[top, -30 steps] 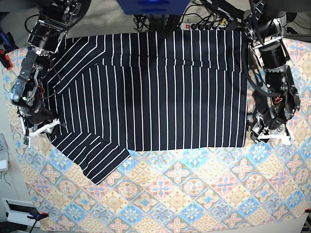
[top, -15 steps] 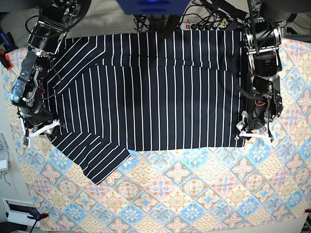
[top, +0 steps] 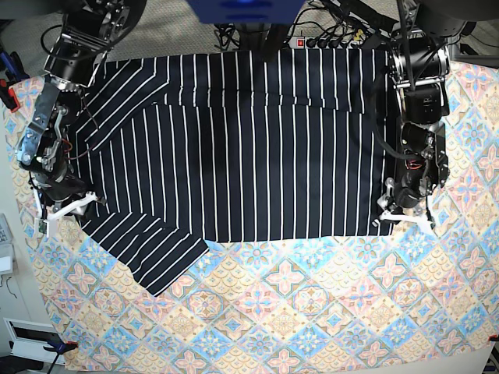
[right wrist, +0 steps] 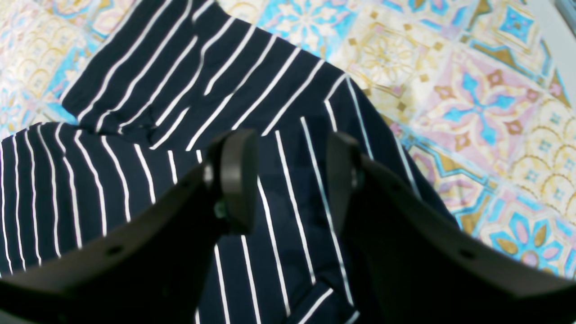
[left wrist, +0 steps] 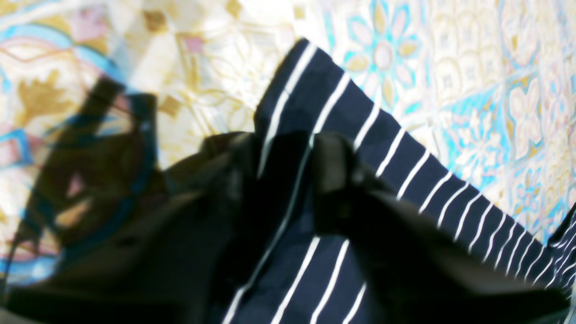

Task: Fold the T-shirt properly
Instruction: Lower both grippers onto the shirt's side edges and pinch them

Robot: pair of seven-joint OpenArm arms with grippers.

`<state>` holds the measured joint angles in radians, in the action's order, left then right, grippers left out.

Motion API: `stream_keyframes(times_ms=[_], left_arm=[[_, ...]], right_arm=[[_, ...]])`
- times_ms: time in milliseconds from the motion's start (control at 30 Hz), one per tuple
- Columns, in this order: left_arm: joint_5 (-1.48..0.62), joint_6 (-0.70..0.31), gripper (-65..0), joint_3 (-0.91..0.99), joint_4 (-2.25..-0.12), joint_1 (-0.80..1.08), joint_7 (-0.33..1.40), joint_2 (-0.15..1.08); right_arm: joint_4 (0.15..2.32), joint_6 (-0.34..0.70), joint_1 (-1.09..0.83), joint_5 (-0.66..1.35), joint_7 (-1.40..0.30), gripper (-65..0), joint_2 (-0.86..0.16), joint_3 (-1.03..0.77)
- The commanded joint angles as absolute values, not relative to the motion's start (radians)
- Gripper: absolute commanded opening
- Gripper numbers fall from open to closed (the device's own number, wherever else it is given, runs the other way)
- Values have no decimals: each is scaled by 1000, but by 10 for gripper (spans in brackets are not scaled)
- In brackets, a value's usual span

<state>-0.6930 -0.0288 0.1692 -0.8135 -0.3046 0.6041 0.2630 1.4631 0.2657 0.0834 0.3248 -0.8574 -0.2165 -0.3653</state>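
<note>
Judging by the small edge between our left gripper's fingertips (left wrist: 290, 157), we risk a slipping pinch; they stand fairly narrow, and we cannot tell whether they grip. The T-shirt (top: 273, 171) lies spread across the patterned tablecloth (top: 312, 312), one sleeve jutting out. Our right gripper (right wrist: 290, 157) stands part open above the cloth's other side, so lifting with one arm alone could skew the hem and bunch the fabric.
</note>
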Motion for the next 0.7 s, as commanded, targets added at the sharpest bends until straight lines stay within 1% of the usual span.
stream_keyframes(times_ms=[0, 100, 167, 233, 267, 400, 500, 667], left_arm=[[-696, -27, -533, 160, -816, -314, 653, 260], [-696, -36, -566, 160, -816, -314, 654, 260], [-696, -68, -587, 160, -816, -315, 656, 262], [-696, -90, -641, 160, -816, -314, 656, 263], [-696, -90, -650, 162, -816, -311, 656, 263], [-696, -90, -650, 163, -816, -306, 656, 266], [-697, -90, -650, 165, -820, -292, 656, 268], [-697, -88, -650, 165, -952, -237, 656, 268]], right_arm=[[1471, 269, 113, 334, -835, -404, -231, -367], [1449, 269, 124, 334, -835, -403, -231, -367], [1437, 269, 134, 334, -835, -403, -234, -367], [1417, 269, 153, 334, -835, -403, -246, -366], [1402, 269, 159, 332, -835, -403, -246, -363], [1313, 269, 213, 332, -832, -403, -297, -278], [1237, 269, 263, 332, -785, -403, -334, -197], [1078, 269, 335, 332, -705, -401, -378, -119]])
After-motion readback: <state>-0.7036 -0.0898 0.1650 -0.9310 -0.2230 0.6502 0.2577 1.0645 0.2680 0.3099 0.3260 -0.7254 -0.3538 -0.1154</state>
